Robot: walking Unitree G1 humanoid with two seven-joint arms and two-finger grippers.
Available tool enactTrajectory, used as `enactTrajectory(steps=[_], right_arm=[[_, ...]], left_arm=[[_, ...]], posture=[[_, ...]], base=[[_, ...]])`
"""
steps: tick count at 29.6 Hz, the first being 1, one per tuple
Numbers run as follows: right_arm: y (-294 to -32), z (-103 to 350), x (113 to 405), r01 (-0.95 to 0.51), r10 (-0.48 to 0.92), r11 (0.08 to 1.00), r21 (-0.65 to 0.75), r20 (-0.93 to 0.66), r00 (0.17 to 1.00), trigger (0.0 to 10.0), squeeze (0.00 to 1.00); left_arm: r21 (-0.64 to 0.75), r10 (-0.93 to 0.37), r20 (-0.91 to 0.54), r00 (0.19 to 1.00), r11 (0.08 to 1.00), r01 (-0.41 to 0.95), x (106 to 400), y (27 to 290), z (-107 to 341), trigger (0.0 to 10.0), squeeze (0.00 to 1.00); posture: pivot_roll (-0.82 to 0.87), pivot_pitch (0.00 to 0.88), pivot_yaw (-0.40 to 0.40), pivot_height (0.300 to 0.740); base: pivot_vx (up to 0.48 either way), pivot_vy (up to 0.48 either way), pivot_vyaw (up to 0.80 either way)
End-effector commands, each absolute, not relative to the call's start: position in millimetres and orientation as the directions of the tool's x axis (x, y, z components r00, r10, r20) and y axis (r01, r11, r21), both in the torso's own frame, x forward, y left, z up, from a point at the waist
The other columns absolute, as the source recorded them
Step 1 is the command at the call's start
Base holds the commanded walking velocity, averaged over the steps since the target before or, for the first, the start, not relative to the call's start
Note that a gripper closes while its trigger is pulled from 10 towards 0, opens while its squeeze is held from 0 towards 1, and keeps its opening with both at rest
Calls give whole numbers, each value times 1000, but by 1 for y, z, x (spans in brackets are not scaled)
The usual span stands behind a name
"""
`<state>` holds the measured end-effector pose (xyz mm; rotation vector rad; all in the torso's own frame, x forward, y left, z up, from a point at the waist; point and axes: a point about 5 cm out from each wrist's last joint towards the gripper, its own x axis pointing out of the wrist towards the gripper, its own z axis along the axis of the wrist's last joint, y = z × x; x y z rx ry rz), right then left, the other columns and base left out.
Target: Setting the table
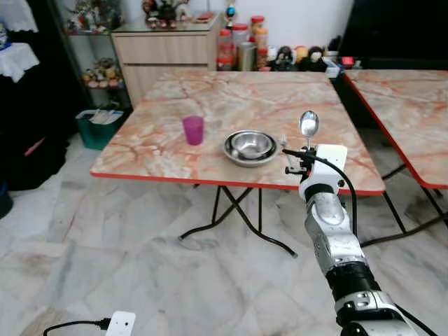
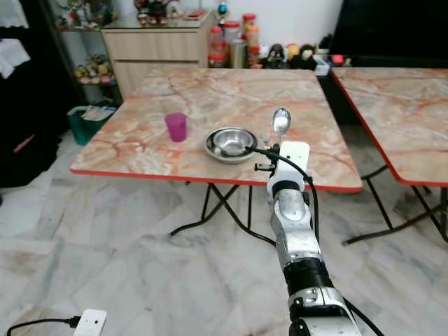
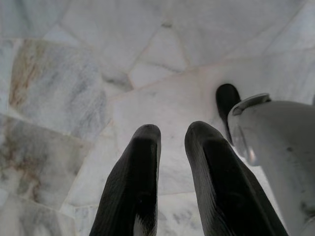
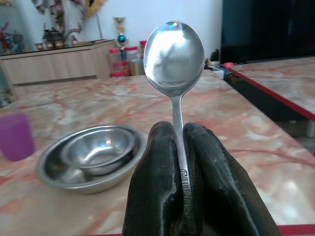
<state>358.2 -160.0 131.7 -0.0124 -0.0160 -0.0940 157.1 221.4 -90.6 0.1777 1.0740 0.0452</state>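
Spoon (image 4: pixel 173 56) stands upright, its handle pinched in the right gripper (image 4: pixel 179 147) jaws near the tabletop (image 1: pixel 231 94) edge; released early, it drops onto the tabletop. Left gripper (image 3: pixel 170 142) jaws hang slightly parted.

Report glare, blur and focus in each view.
Head views: sharp, evenly lit; soft sheen on the marble table and steel bowls. Right wrist view: spoon crisp with a bright reflection, right gripper dark, shelves behind soft. Left wrist view: left gripper slightly soft over pale floor.
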Motion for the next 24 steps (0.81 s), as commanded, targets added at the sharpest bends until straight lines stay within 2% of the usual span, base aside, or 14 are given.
enactTrajectory(steps=[1, 15, 24], right_arm=[[-158, 136, 360, 77, -77, 997, -21, 23, 997, 10000, 0], [-154, 131, 358, 57, -56, 998, -39, 14, 998, 10000, 0], [-166, 126, 354, 105, -105, 994, -13, -15, 994, 10000, 0]], left_arm=[[166, 123, -869, 480, 985, 47, 158, 222, -90, 10000, 0], [162, 120, -870, 478, 986, 47, 159, 222, -90, 10000, 0], [161, 119, -871, 477, 986, 48, 159, 221, -90, 10000, 0]], posture=[[57, 0, 32, 728], [61, 0, 26, 728], [55, 0, 28, 728]], base=[[349, 0, 0], [354, 0, 0], [358, 0, 0]])
